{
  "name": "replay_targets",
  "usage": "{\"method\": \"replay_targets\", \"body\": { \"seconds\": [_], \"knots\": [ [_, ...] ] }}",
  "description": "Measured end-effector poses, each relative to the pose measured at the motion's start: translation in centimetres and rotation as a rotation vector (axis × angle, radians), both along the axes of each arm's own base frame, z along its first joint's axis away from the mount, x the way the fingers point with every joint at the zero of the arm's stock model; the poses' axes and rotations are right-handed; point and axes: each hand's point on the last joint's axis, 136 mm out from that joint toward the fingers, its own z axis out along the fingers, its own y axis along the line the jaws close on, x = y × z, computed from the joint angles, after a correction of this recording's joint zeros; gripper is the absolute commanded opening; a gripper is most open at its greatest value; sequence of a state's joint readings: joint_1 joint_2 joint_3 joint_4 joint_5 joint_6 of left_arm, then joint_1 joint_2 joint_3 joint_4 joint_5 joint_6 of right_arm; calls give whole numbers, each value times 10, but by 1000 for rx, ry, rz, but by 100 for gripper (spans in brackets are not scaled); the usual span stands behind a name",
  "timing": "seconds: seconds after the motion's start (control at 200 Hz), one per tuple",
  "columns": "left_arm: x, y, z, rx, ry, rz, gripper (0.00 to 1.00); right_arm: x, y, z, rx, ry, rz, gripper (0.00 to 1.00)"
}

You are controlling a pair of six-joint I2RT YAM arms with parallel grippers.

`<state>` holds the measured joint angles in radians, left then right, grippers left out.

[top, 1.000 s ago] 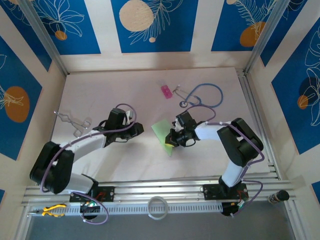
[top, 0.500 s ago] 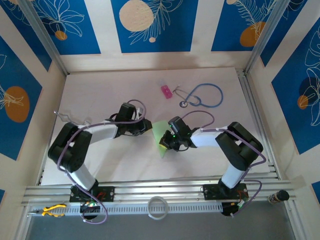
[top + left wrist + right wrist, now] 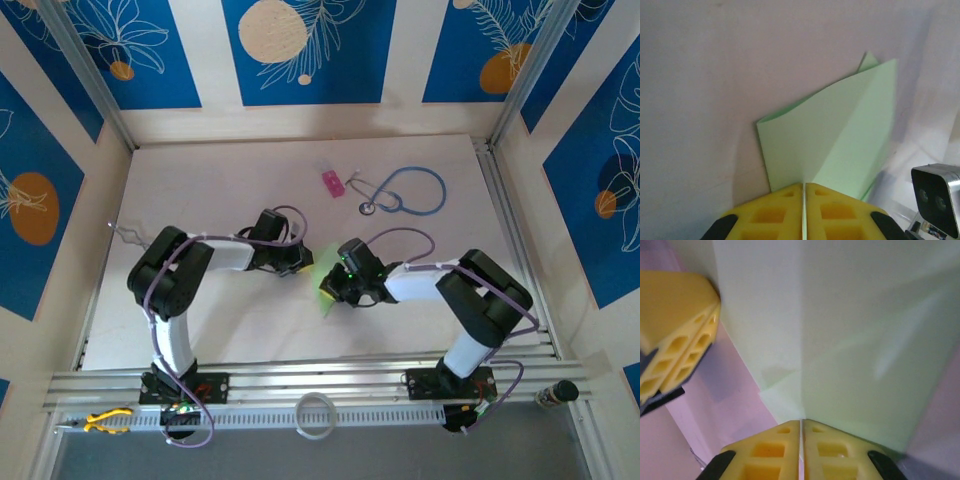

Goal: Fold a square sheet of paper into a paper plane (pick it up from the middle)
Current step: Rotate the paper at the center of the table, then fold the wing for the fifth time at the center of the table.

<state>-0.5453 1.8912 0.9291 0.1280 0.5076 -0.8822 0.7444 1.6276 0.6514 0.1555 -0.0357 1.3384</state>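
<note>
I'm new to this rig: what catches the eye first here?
Mid-table, the left gripper and right gripper touch one creased green paper from opposite sides. Farther back lie a blue stethoscope and a pink block.

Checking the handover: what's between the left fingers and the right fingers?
The folded green paper, touched by the left fingers and right fingers; the top view shows it bridging them.

Light-green square sheet of paper (image 3: 840,135): partly folded, creased, flaps raised, middle of table (image 3: 200,190).
</note>
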Motion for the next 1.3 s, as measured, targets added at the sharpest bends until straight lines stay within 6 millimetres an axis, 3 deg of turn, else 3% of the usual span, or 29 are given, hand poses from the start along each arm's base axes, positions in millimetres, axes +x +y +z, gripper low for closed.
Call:
{"method": "replay_targets", "body": {
  "seconds": [0.165, 0.325, 0.56, 0.965, 1.3],
  "knots": [
    [0, 0, -1, 6, -15, -16, 9, 1, -11, 22, -16, -64, 25, 28],
    [-1, -1, 0, 7, -37, -49, 9, 21, -37, 29, -31, -97, -10, 38],
    [-3, -3, 0, 17, -49, -106, 9, 38, -68, 27, 10, -83, -29, 39],
    [-3, -3, 0, 20, -58, -122, 9, 29, -61, 3, 56, 15, 29, 34],
    [-3, -3, 0, 20, -58, -122, 9, 36, -55, 5, 89, -10, 41, 30]
  ]
}}
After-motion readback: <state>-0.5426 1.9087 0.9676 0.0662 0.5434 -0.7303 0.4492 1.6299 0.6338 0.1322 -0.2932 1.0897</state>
